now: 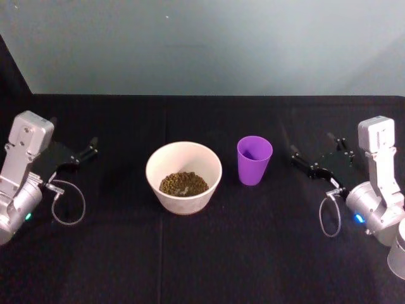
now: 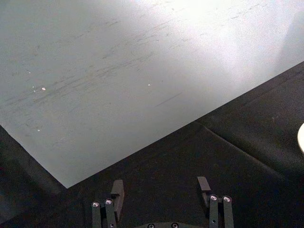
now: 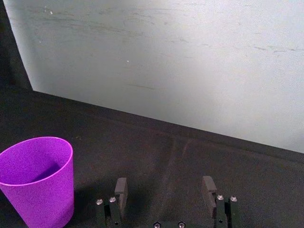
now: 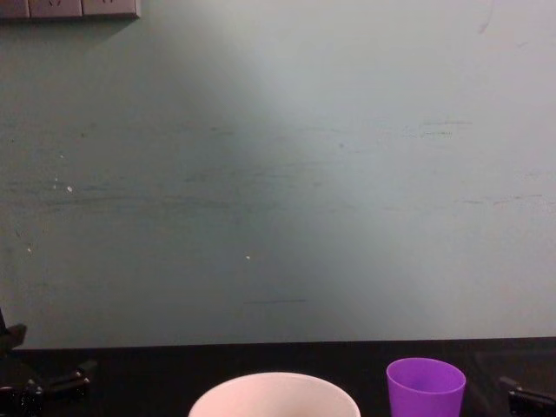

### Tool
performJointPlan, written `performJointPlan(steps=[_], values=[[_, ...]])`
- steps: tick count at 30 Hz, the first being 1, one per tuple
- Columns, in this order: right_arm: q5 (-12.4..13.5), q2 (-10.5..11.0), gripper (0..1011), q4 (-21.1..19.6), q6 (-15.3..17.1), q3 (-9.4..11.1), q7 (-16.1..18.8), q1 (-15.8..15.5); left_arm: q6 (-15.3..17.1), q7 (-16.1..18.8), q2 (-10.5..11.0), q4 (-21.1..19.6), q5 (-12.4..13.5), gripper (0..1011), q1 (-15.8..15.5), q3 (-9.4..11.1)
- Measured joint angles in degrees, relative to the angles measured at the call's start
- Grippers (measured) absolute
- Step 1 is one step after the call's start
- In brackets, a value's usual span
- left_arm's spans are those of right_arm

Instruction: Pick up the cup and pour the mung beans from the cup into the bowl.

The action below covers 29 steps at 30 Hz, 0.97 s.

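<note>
The white bowl (image 1: 183,201) stands at the table's middle with mung beans (image 1: 183,184) lying in its bottom. Just right of it the purple cup (image 1: 254,160) stands upright; the part of its inside that I can see holds no beans. My right gripper (image 1: 311,144) rests open to the right of the cup, apart from it, and the right wrist view shows the cup (image 3: 38,178) beside the open right gripper (image 3: 165,183). Far to the left of the bowl, my left gripper (image 1: 85,152) is open and holds nothing. The left gripper (image 2: 160,183) faces the wall, with the bowl's rim (image 2: 301,137) at the frame's edge.
A black cloth (image 1: 202,253) covers the table. A pale wall (image 4: 278,174) stands close behind its far edge. In the chest view the bowl (image 4: 274,391) and the cup (image 4: 425,387) stand side by side.
</note>
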Motion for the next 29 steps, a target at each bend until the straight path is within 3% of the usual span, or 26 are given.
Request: performJointPlan(steps=[29], values=[[0.13, 0.05, 1003, 0.09, -0.05, 0.01, 0.20, 0.05, 0.00, 0.00, 0.00, 0.00, 0.00, 1000, 0.00, 0.00]])
